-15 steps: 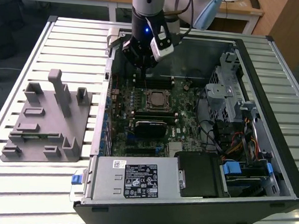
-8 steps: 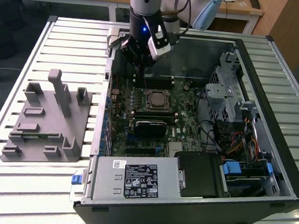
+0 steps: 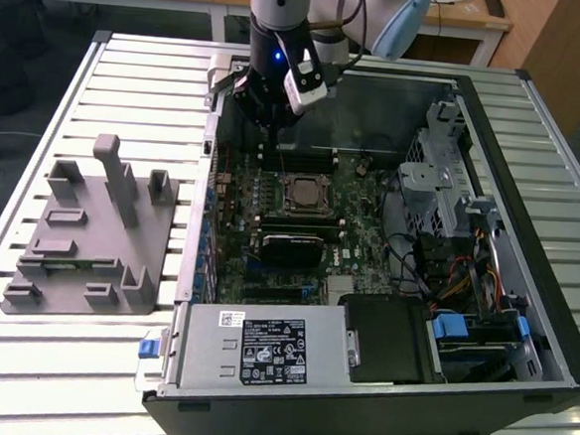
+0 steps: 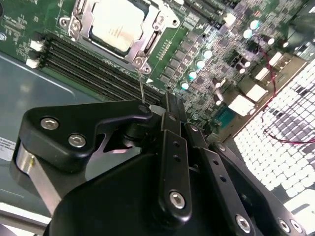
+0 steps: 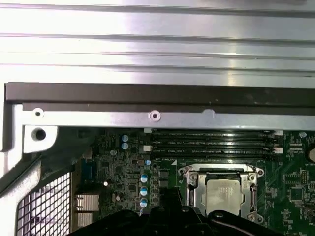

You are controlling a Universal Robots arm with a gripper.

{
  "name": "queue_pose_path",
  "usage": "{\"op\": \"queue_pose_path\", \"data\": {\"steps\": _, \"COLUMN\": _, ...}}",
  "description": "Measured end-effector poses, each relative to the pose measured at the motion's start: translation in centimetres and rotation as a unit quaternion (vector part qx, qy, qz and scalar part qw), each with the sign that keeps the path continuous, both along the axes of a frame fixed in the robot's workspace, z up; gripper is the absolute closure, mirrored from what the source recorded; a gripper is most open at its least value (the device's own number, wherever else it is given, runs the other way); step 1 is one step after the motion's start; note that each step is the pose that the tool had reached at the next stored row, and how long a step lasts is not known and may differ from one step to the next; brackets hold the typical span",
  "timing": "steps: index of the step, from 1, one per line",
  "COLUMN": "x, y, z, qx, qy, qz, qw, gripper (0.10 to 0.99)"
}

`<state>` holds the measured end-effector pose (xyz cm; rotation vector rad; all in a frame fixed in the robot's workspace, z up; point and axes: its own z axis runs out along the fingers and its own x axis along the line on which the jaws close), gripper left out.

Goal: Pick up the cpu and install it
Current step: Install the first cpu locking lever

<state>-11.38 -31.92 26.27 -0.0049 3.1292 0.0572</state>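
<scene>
The cpu (image 3: 303, 194) sits flat in its socket on the motherboard (image 3: 359, 222), silver top up, framed in metal in both wrist views (image 4: 118, 24) (image 5: 224, 194). From the exterior view's left: the grey tray (image 3: 78, 262), then my gripper (image 3: 267, 116) hovering over the memory slots (image 3: 294, 160), near the cpu but not touching it. My gripper is closed.

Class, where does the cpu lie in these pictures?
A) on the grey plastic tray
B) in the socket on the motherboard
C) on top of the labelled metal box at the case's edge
B: in the first wrist view the cpu sits within the metal socket frame on the motherboard.
</scene>
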Motion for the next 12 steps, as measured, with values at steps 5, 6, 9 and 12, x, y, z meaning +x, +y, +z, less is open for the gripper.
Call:
{"op": "queue_pose_path", "data": {"steps": 5, "x": -0.06, "y": 0.63, "z": -0.41, "qx": 0.0000, "qy": 0.0000, "qz": 0.000, "qw": 1.0000, "gripper": 0.973}}
{"op": "queue_pose_path", "data": {"steps": 6, "x": -0.06, "y": 0.74, "z": -0.49, "qx": 0.0000, "qy": 0.0000, "qz": 0.000, "qw": 1.0000, "gripper": 0.973}}
{"op": "queue_pose_path", "data": {"steps": 9, "x": -0.05, "y": 0.91, "z": -0.65, "qx": 0.0000, "qy": 0.0000, "qz": 0.000, "qw": 1.0000, "gripper": 0.973}}
{"op": "queue_pose_path", "data": {"steps": 12, "x": 0.18, "y": 0.93, "z": -0.67, "qx": 0.0000, "qy": 0.0000, "qz": 0.000, "qw": 1.0000, "gripper": 0.973}}
